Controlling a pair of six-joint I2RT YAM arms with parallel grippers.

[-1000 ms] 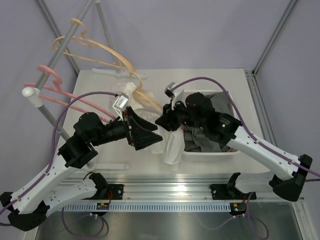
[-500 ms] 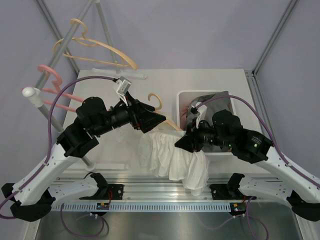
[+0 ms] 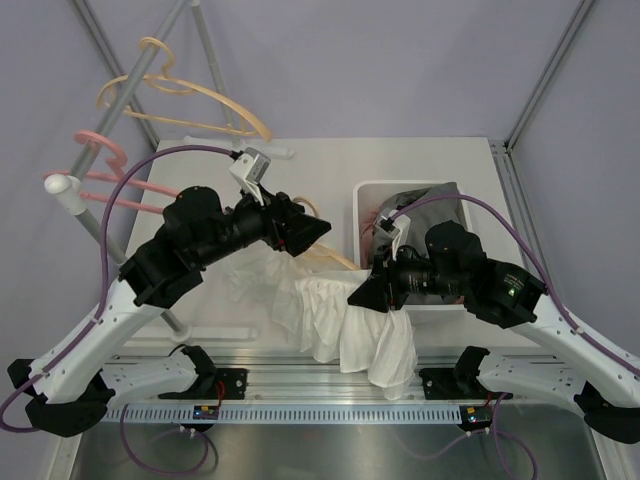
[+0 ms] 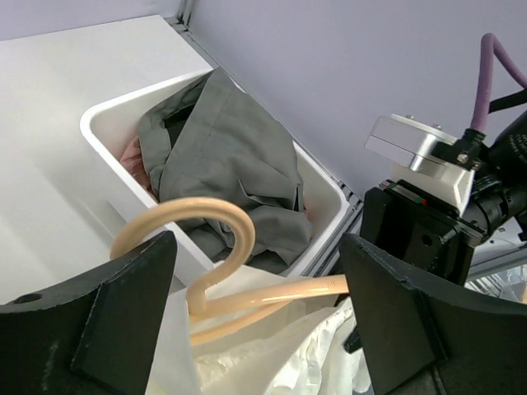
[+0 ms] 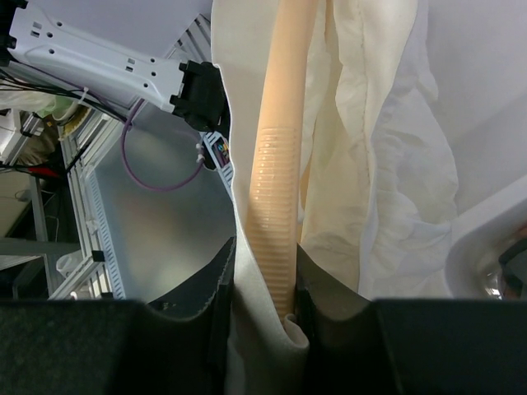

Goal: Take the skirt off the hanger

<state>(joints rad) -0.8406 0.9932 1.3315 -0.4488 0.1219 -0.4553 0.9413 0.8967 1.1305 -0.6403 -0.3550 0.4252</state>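
The right fingers are clamped together on one arm of the tan hanger, pinching it at its ribbed stretch with a fold of the white skirt caught in the same grip. In the overhead view this grip sits just at 7 o'clock from the white bin.

The left fingers stand wide apart. The hanger's hook curls in the gap between them, nearer the left one, and the pictures do not show it touching either.

The skirt is on the hanger. Seen from above, it spreads from under the left fingers towards 5 o'clock, hanging in the air above the table. Its lower part hangs below the right fingers, over the table's near edge.

The bin lies at 3 o'clock from the left fingers and holds a grey garment heaped to its rim.

At 10 o'clock from the left arm, a slanting metal rail carries a pink hanger and, higher up, another tan one.
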